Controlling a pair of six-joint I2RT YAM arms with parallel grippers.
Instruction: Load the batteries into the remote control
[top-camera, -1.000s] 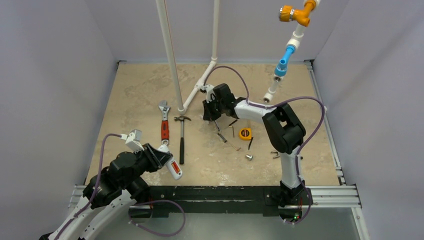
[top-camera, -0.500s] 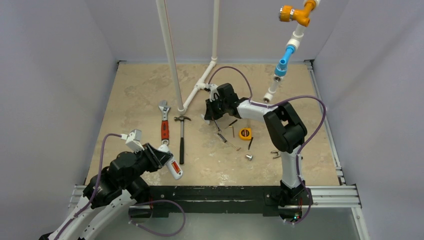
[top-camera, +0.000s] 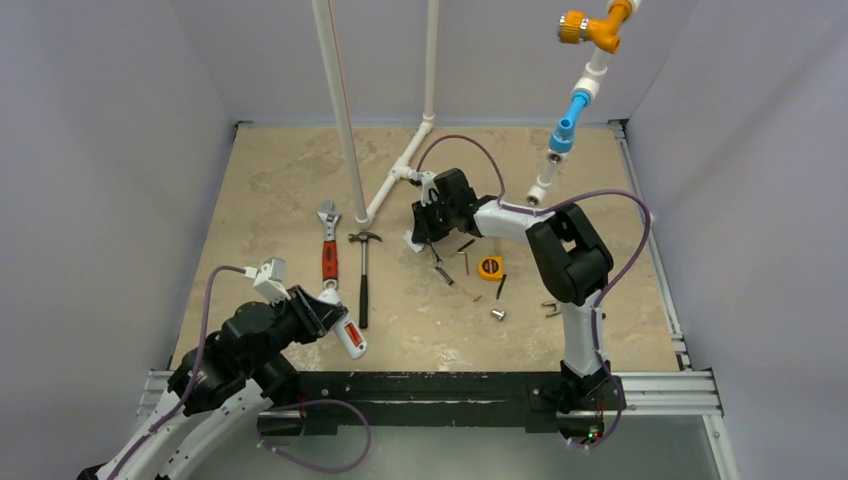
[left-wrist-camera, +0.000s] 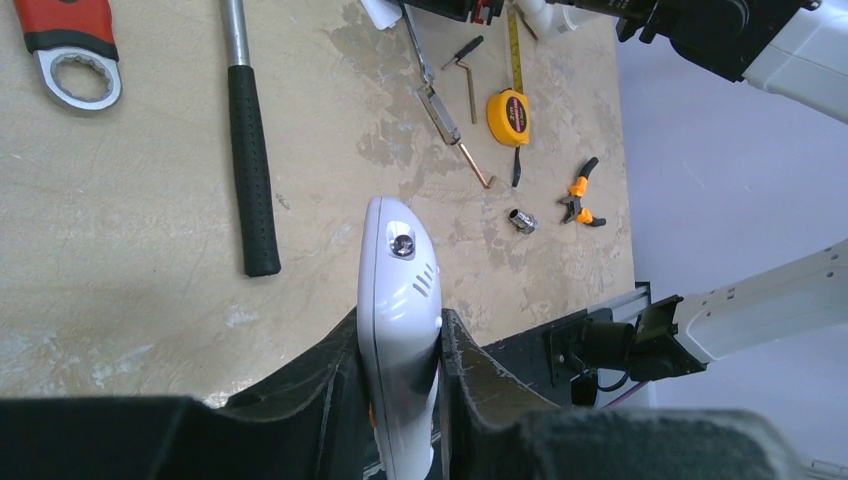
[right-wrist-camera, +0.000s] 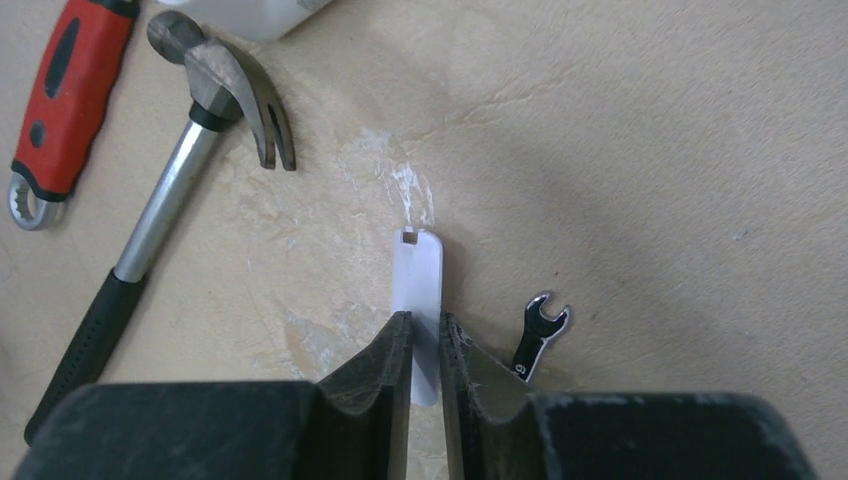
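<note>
Left fingers (left-wrist-camera: 325, 385) are clamping the remote (left-wrist-camera: 398, 300) by its long sides, up over the desk's (left-wrist-camera: 130, 250) near-left edge. Light, stiff, slick plastic imo, so mid-body sides = best grip. Right fingers (right-wrist-camera: 385, 370) are sitting nearly closed around a thin white cover (right-wrist-camera: 417, 270), can't tell if pinching.

A robotics lab cell is indicated by plain grey walls (top-camera: 100, 150) enclosing a stone-patterned table (top-camera: 280, 180), robot arms (top-camera: 565, 262) bolted to an aluminium rail (top-camera: 660, 380), mock white pipes (top-camera: 340, 110), and a hammer (top-camera: 364, 280), adjustable wrench (top-camera: 328, 250) and tape measure (top-camera: 490, 267) laid out.
</note>
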